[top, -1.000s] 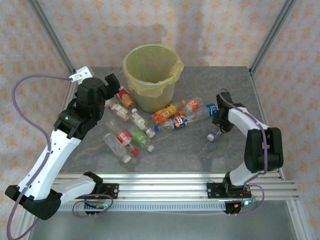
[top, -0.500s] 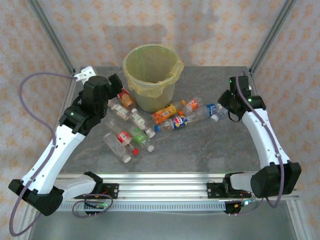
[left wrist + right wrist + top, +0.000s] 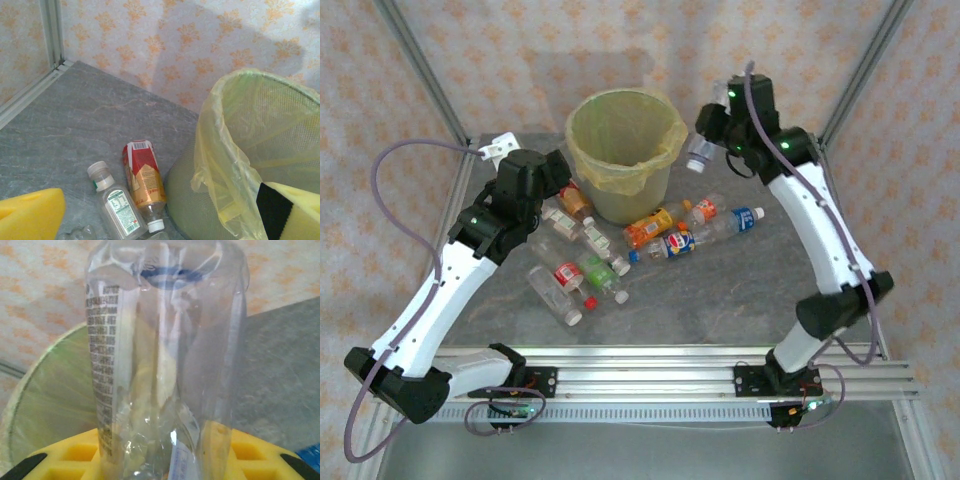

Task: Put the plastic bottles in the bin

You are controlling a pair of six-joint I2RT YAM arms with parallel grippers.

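The grey desk (image 3: pixel 740 300) stretches from the rail with the arm bases to a patterned back wall, with slanted frame posts (image 3: pixel 860 70) at its far corners. Its right side and near strip lie bare.

The right arm (image 3: pixel 820 230) rises from its base, bends at the elbow near the desk's right edge and reaches far back and leftward, wrist high. The left arm (image 3: pixel 450 290) leans up and inward from the near-left corner.

The bin (image 3: pixel 620 205) stands at the far middle, its yellow-green bag folded over the rim.

The right pincer (image 3: pixel 708 135) is closed on a clear bottle (image 3: pixel 698 155), held in the air just right of the bin's rim. In the right wrist view this bottle's long axis runs straight out from between the yellow fingers (image 3: pixel 65 460); which end bears the cap I cannot tell.

The left pincer (image 3: pixel 558 168) hovers by the bin's left side, spread wide and holding nothing, above a red-labelled bottle (image 3: pixel 144 175) and a white-capped one (image 3: pixel 117 205) lying side by side, opposite ends forward.

The other bottles lie flat. One row right of the bin's foot slants from near-left to far-right: an orange bottle (image 3: pixel 648 228), a blue-labelled one (image 3: pixel 678 244), and a blue-capped one (image 3: pixel 738 218). A loose cluster (image 3: pixel 580 275) sits left-front.
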